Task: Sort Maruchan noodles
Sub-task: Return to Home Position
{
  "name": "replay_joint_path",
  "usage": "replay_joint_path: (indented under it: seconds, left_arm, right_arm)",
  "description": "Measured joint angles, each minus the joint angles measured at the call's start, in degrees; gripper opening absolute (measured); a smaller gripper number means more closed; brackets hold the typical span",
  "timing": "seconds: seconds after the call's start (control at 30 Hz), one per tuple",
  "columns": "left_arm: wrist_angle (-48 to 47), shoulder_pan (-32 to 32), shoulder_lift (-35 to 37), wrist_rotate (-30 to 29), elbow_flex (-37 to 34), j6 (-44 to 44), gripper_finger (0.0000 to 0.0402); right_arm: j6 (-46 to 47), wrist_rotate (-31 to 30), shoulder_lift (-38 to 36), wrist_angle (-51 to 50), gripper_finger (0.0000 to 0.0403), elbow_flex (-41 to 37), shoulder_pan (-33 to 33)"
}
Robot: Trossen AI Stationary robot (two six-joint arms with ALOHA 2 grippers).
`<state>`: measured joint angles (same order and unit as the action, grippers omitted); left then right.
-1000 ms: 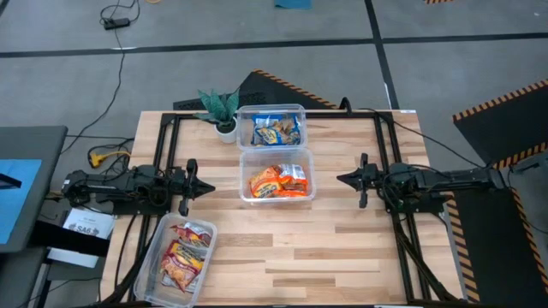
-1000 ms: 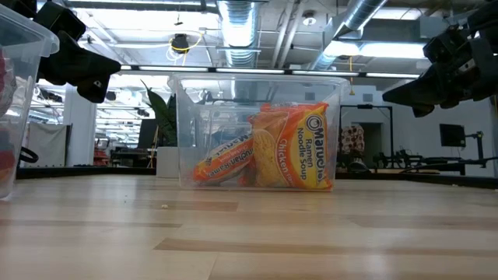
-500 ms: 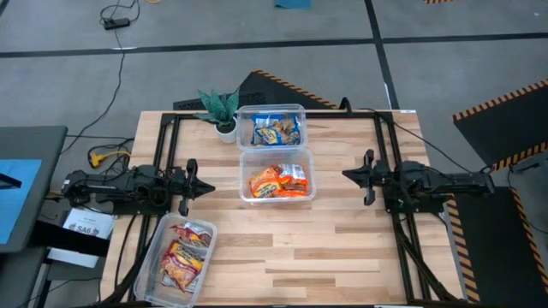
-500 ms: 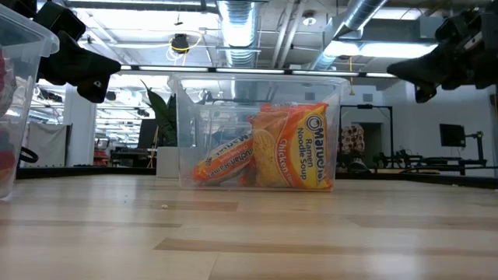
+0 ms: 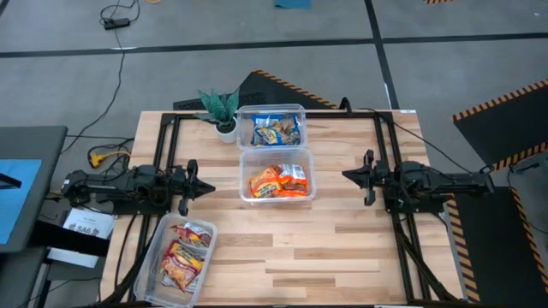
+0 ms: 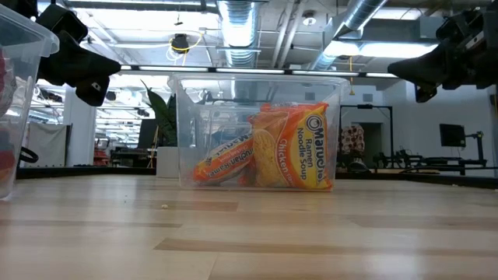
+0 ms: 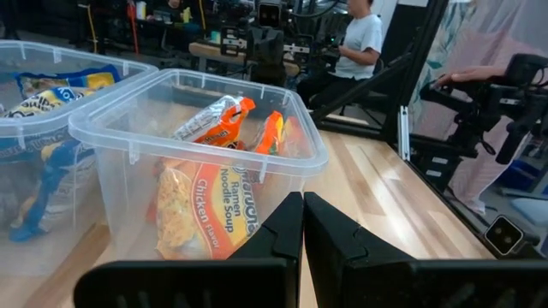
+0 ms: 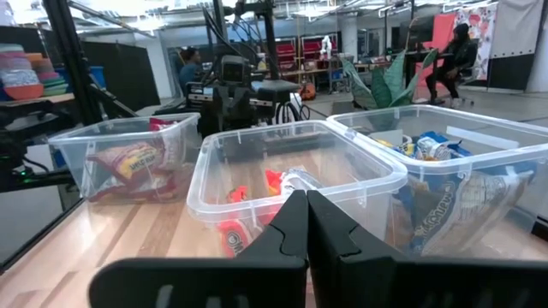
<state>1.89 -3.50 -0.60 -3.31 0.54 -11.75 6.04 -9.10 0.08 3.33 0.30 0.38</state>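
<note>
Orange-red Maruchan packets (image 5: 278, 180) lie in the middle clear tub (image 5: 276, 174), also seen in the low view (image 6: 299, 149). Blue-and-yellow packets (image 5: 276, 130) fill the far tub (image 5: 271, 126). Red-and-silver packets (image 5: 183, 253) sit in the tub (image 5: 178, 258) at the near left corner. My left gripper (image 5: 205, 186) hovers left of the middle tub, shut and empty (image 7: 303, 224). My right gripper (image 5: 346, 176) hovers right of that tub, shut and empty (image 8: 306, 218).
A small potted plant (image 5: 222, 109) stands at the far edge beside the far tub. Bare wood spans the table's near half (image 5: 325, 257). People sit in the room beyond the table (image 7: 355, 38).
My right gripper rose and drew back a little toward the table's right edge, then held still. The left arm and all tubs kept their places.
</note>
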Motion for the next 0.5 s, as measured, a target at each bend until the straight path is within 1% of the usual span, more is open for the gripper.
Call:
replay_joint_path:
  seconds: [0.5]
  left_arm:
    - [0.4, 0.0, 0.5, -0.1, -0.2, -0.1, 0.0000]
  right_arm:
    - [0.0, 0.0, 0.0, 0.0, 0.0016, 0.0, 0.0]
